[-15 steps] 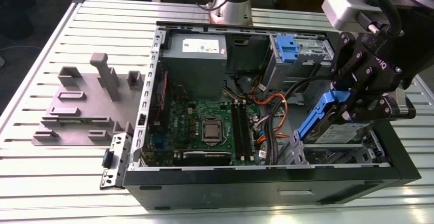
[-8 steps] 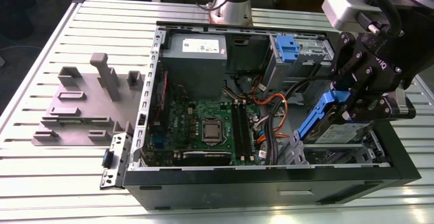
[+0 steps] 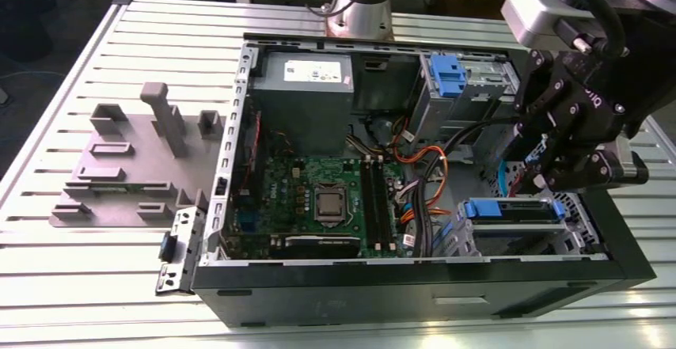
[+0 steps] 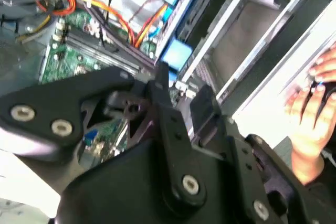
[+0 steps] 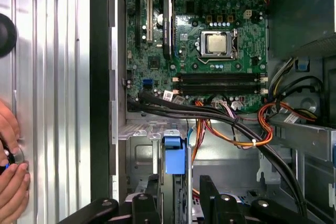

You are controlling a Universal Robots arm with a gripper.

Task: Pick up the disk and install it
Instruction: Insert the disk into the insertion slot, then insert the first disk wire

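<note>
Disk (image 3: pixel 514 209), on edge with blue carrier frame, standing in drive cage (image 3: pixel 583 226), fingers (image 5: pixel 210 196) spread apart nearby.

the exterior view looks steeply down on the whole open black computer case (image 3: pixel 423 290); both wrist views hang close over its shared green motherboard (image 5: pixel 210 85).

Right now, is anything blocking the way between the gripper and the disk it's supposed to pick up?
Nothing visible does. The gripper hangs open just above the disk, which sits in the drive cage. The orange and black cables run beside that cage, not across the gap.
</note>
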